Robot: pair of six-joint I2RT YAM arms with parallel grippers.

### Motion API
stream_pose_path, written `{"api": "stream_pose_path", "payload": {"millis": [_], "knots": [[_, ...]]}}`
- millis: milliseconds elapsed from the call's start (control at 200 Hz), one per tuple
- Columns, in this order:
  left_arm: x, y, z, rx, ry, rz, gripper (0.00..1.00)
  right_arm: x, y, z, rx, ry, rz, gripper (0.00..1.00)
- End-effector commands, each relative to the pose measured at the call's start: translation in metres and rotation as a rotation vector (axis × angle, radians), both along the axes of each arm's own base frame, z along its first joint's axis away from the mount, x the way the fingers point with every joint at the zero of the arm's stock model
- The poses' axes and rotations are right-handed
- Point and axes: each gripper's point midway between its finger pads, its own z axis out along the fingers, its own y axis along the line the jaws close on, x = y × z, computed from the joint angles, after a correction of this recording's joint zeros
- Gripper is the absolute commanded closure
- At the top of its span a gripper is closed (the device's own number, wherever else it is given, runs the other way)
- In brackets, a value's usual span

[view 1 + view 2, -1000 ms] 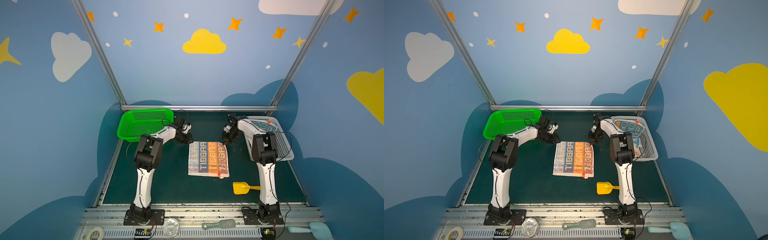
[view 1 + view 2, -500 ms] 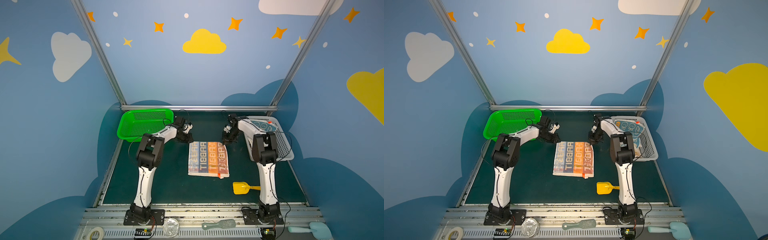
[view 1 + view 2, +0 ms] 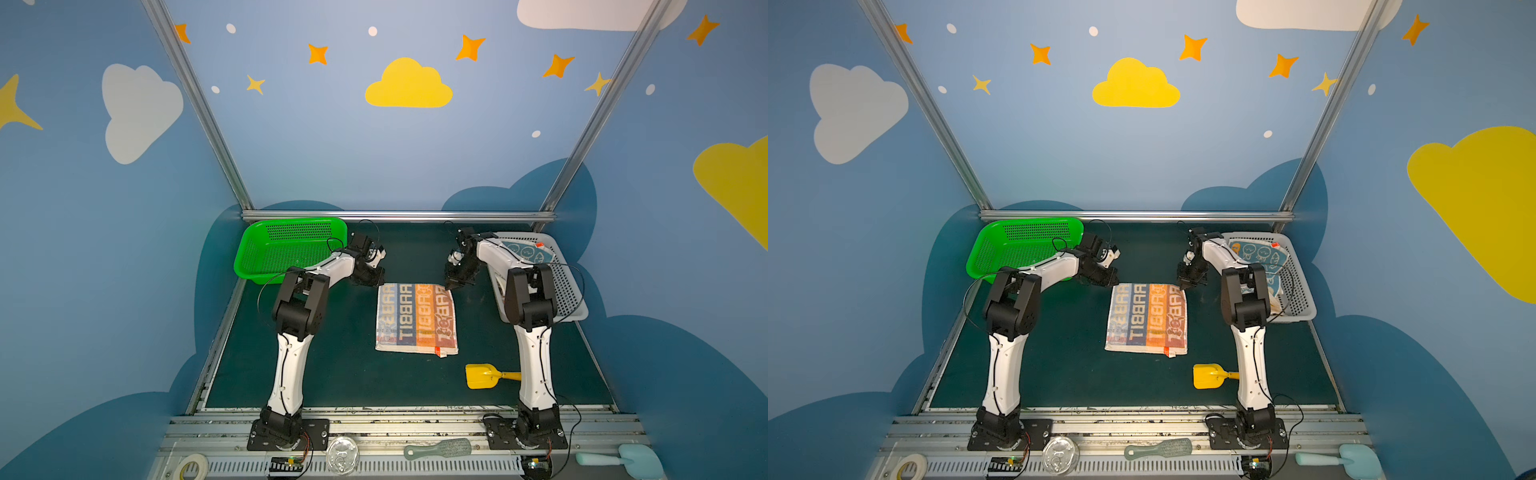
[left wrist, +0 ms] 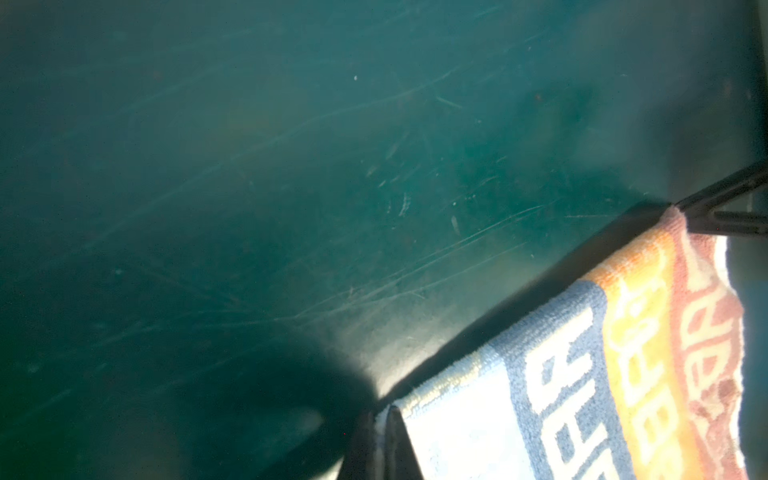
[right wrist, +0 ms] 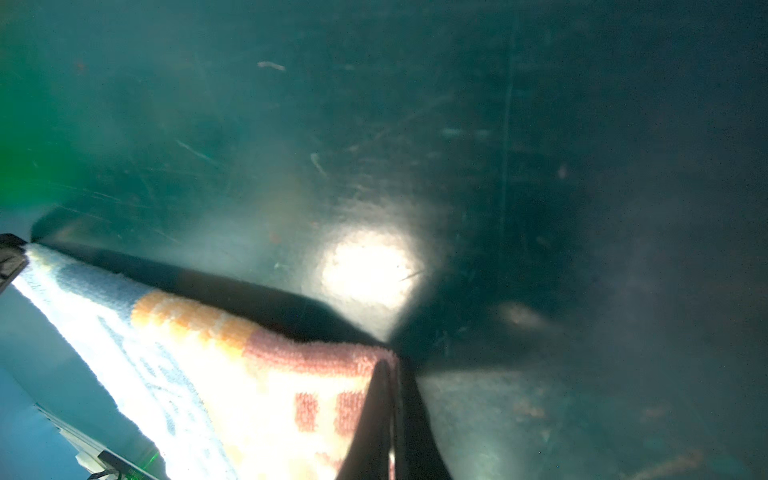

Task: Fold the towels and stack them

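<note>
- In both top views the striped towel (image 3: 417, 319) (image 3: 1147, 319) lies spread on the green tabletop (image 3: 332, 365) between the two arms. Its "RABBIT" lettering faces up and a red tag sits at its near right corner.
- The left jaws sit at the towel's far left corner and the right jaws at its far right corner. From this height their gap cannot be read.
- Other towels (image 3: 524, 251) lie in the grey basket (image 3: 565, 291) beside the right arm. A green basket (image 3: 282, 253) stands behind the left arm. A yellow scoop (image 3: 482, 376) lies near the towel's tagged corner, apart from it.
- In the left wrist view the left jaws are pressed together, pinching the pale corner of the striped towel (image 4: 582, 374). The cloth's edge runs to its red corner, where the dark tips of the right jaws pinch it.
- In the right wrist view the right jaws are closed tight on the pink-red corner of the striped towel (image 5: 232, 365). The edge throws a dark shadow on the tabletop. At its other end the left jaws meet the pale corner.
</note>
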Motion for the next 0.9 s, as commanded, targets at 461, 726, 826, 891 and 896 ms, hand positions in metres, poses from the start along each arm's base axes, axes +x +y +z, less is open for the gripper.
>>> {"api": "stream_pose_path", "payload": {"millis": [461, 726, 826, 891, 896], "knots": [[0.002, 0.012, 0.008, -0.024, 0.044, 0.044, 0.97, 0.006, -0.004, 0.04, 0.086, -0.032, -0.05, 1.0], [0.002, 0.014, 0.035, -0.053, -0.007, 0.069, 0.97, 0.005, -0.006, 0.072, 0.124, -0.075, -0.068, 1.0], [0.0, 0.015, 0.044, -0.06, -0.024, 0.072, 0.97, -0.001, -0.007, 0.078, 0.129, -0.079, -0.071, 1.0], [-0.001, 0.017, 0.049, -0.062, -0.033, 0.081, 0.97, -0.004, -0.009, 0.08, 0.13, -0.083, -0.075, 1.0], [-0.002, 0.017, 0.049, -0.062, -0.032, 0.081, 0.97, -0.004, -0.009, 0.081, 0.13, -0.084, -0.074, 1.0]]}}
